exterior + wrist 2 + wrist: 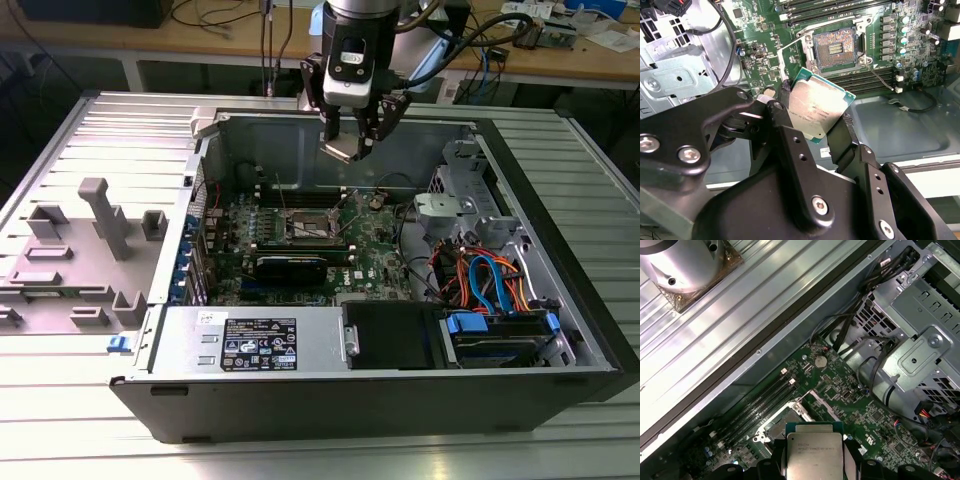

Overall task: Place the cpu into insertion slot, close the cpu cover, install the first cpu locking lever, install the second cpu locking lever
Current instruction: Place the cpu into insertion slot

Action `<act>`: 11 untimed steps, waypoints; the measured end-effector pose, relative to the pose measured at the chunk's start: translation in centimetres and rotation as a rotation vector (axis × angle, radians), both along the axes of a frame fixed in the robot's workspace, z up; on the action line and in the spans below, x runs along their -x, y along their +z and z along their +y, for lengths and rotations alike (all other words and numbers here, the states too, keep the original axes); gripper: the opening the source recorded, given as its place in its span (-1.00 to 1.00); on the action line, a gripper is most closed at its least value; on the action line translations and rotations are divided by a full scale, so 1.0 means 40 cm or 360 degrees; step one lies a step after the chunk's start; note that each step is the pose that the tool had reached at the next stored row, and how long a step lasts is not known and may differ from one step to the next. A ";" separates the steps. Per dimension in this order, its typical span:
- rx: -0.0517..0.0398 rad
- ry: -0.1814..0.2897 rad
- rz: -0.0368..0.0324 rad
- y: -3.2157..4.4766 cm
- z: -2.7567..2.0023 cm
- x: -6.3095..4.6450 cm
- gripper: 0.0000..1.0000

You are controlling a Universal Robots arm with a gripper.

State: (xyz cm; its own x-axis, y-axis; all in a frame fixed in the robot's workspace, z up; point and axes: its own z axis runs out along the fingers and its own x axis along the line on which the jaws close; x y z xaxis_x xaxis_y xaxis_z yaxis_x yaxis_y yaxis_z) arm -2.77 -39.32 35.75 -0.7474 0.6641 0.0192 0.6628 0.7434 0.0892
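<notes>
Second wrist view: cpu (819, 107) clamped in my gripper (812, 120).
I've got the jaws pressed on two opposite edges, chip tilted between them, hanging in the air well clear of the bare insertion slot (836, 48).

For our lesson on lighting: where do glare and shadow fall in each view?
Exterior view: the insertion slot lies in shade. Second wrist view: the cpu shows glare on its metal top. First wrist view: the ribbed table shines.
</notes>
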 end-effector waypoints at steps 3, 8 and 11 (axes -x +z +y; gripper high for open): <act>0.0000 -0.0012 0.0000 0.000 0.000 0.000 0.08; 0.0000 -0.0083 0.0000 -0.001 -0.002 0.000 0.08; 0.0000 -0.0117 0.0001 -0.002 -0.007 0.000 0.08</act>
